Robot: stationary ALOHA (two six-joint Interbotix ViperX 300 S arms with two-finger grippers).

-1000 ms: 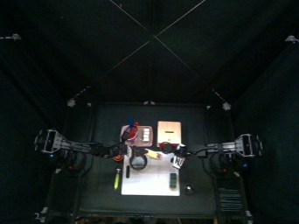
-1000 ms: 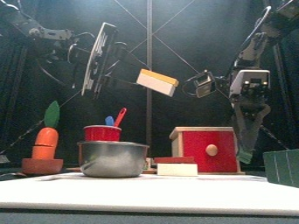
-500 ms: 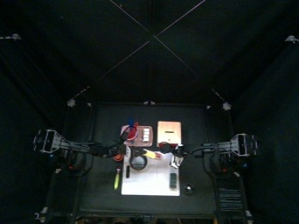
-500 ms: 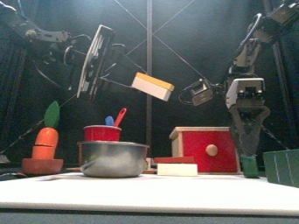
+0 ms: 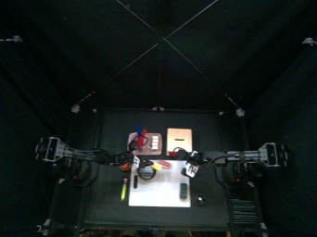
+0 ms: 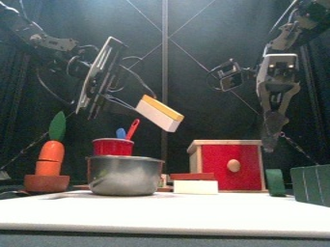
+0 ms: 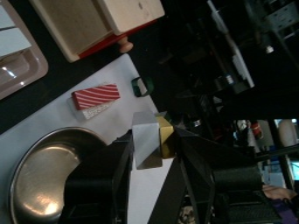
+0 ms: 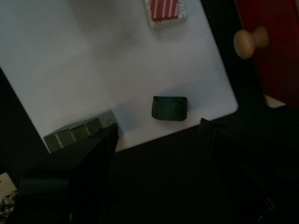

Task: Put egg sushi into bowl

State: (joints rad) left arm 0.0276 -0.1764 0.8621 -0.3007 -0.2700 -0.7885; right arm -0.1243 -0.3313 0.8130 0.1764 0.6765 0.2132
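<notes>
The egg sushi (image 6: 160, 112), a white block with a yellow top, hangs tilted in the air with my left gripper (image 6: 142, 102) shut on it. In the left wrist view the egg sushi (image 7: 152, 143) sits between the two jaws, just beside the rim of the bowl (image 7: 45, 178). In the front view the grey bowl (image 6: 125, 175) stands on the white mat, below and slightly left of the held piece. My right gripper (image 6: 272, 123) hangs high on the right, open and holding nothing; in its own view the right gripper (image 8: 158, 171) looks down on the mat.
A red cup (image 6: 114, 147) with utensils stands behind the bowl, a carrot in a brown pot (image 6: 49, 160) to its left. A red box with a knob (image 6: 230, 164) and a red-white sushi (image 7: 97, 96) lie right of the bowl. A green roll (image 8: 170, 107) sits near the mat's edge.
My left gripper has carried the egg sushi down and leftward, closer to the bowl. The right gripper has opened wider, risen and drawn back to the right.
</notes>
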